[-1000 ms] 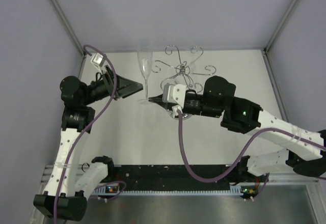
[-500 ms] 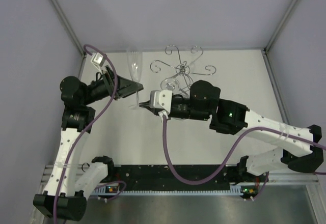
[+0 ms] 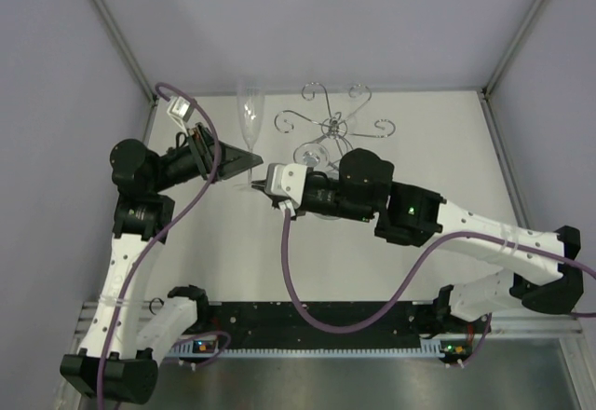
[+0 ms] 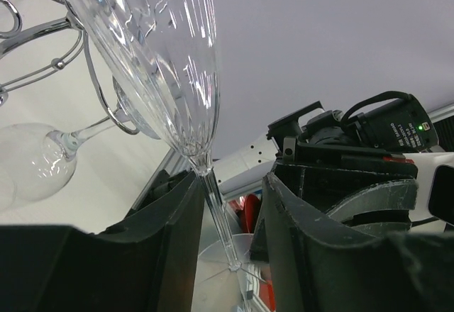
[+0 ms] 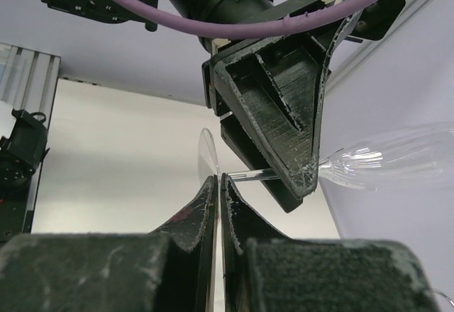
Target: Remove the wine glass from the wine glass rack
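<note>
A tall ribbed flute glass (image 3: 249, 116) stands upright in the air left of the wine glass rack (image 3: 332, 129). My right gripper (image 3: 261, 184) is shut on its flat foot (image 5: 206, 152). My left gripper (image 3: 253, 160) straddles the thin stem (image 4: 220, 220). The stem lies against one finger, with a gap to the other, so this gripper is open. In the left wrist view the flute's bowl (image 4: 163, 57) rises above the left gripper (image 4: 230, 184). The wine glass (image 3: 312, 157), with its rounded bowl (image 4: 32, 159), hangs upside down from a chrome arm of the rack (image 4: 42, 35).
Lilac walls enclose the white table (image 3: 447, 130) on three sides, with metal frame posts in the back corners. Both purple cables run back along the arms. The right arm's forearm (image 3: 466, 228) stretches across the table's middle.
The right arm carried the flute leftward, away from the rack, to the left gripper. The left jaws narrowed around its stem.
</note>
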Available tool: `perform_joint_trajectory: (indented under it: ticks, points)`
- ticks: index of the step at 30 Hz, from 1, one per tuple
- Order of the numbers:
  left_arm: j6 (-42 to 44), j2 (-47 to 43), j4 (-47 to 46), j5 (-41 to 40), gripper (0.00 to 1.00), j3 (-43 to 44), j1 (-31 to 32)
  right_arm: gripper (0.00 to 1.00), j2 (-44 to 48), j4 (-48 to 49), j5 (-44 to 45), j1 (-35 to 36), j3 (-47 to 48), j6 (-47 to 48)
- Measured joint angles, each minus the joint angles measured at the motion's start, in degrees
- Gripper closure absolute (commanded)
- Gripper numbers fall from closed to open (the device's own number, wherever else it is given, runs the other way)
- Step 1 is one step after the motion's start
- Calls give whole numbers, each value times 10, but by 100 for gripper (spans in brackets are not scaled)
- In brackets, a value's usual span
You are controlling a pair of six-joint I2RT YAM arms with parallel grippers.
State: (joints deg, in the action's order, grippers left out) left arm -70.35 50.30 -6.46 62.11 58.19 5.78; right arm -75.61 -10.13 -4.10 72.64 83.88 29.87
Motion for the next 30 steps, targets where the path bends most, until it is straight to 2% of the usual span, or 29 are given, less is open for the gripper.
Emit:
perform_joint_trajectory:
  ticks: [8, 11, 13, 15, 16, 18, 24, 30]
  points:
    - [1, 4, 0, -1, 81, 0, 2, 100, -2, 17, 14, 1, 0, 6]
    - [0, 7, 0, -2, 100, 0, 4, 100, -3, 17, 18, 2, 0, 6]
    - [1, 7, 2, -2, 100, 0, 5, 97, -4, 14, 19, 2, -3, 7]
    - [5, 9, 6, -2, 100, 0, 6, 65, -4, 13, 22, 3, -4, 6]
    - [8, 10, 9, -2, 100, 0, 7, 57, -4, 13, 22, 3, -6, 1]
    - [18, 10, 13, -1, 100, 0, 8, 47, 0, 14, 25, 3, -16, -4]
    - [57, 10, 33, 3, 100, 0, 11, 44, 57, -25, 44, 3, -62, -37]
    - [89, 4, 46, 21, 100, 0, 21, 44, 151, -105, 96, 3, -36, -84]
